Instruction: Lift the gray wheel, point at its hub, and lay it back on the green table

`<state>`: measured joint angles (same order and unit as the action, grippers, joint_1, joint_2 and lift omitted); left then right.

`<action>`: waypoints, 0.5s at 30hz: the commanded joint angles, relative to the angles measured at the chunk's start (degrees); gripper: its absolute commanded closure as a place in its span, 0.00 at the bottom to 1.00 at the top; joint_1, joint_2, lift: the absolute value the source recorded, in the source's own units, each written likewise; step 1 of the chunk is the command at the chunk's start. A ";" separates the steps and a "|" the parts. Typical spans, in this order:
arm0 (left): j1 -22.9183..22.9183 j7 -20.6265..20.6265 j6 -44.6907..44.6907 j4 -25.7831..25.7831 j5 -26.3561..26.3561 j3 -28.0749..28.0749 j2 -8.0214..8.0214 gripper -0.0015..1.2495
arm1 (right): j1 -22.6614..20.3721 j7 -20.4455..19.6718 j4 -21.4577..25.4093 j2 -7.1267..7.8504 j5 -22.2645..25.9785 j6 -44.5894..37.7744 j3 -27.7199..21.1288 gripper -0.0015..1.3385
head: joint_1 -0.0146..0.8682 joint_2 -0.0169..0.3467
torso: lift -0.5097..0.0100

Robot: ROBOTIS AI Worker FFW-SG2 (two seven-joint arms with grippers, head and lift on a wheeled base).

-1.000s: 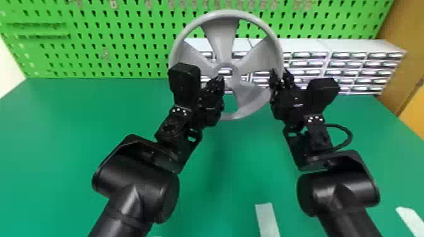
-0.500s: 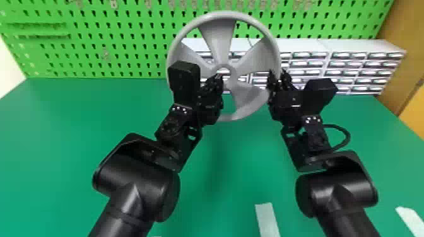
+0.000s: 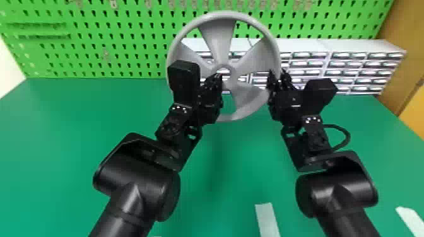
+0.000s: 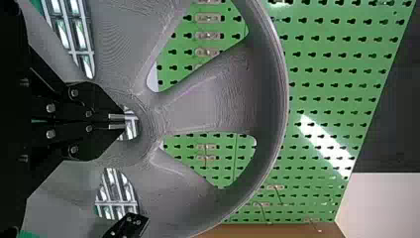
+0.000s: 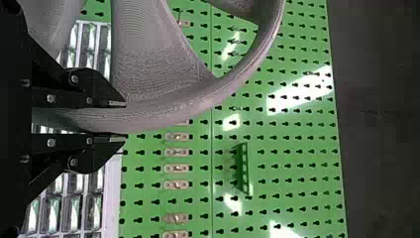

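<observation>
Gray wheel (image 3: 220, 34) is held upright above the counter (image 3: 63, 141), its open face toward you and its hub axis running roughly front to back. You have the right gripper (image 5: 124, 121) clamped on the rim, one finger each side; the wheel extends leftward from that grasp. Your left gripper (image 4: 124, 122) has its fingers drawn together, aimed at the hub (image 4: 148, 124); you cannot confirm contact. For the coming lay-down, the right arm is the bearing one, and the left lies nearer the hub; judged advisable: withdraw the left before tipping the wheel flat. A rim hold at one side may let it swing. Count: one wheel, one hub, two grippers, one counter, one green pegboard (image 3: 126, 37) behind.
</observation>
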<state>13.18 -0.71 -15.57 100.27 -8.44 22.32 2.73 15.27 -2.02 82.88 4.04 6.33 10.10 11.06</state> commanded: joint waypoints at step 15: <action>0.00 -0.08 0.54 -0.34 -0.18 0.09 -0.18 0.95 | 0.02 0.00 0.00 0.00 0.00 0.01 -0.07 0.88 | 0.80 0.18 | 0.80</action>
<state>13.19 -0.79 -15.08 100.02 -8.61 22.40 2.59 15.29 -2.02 82.88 4.04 6.41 10.11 10.98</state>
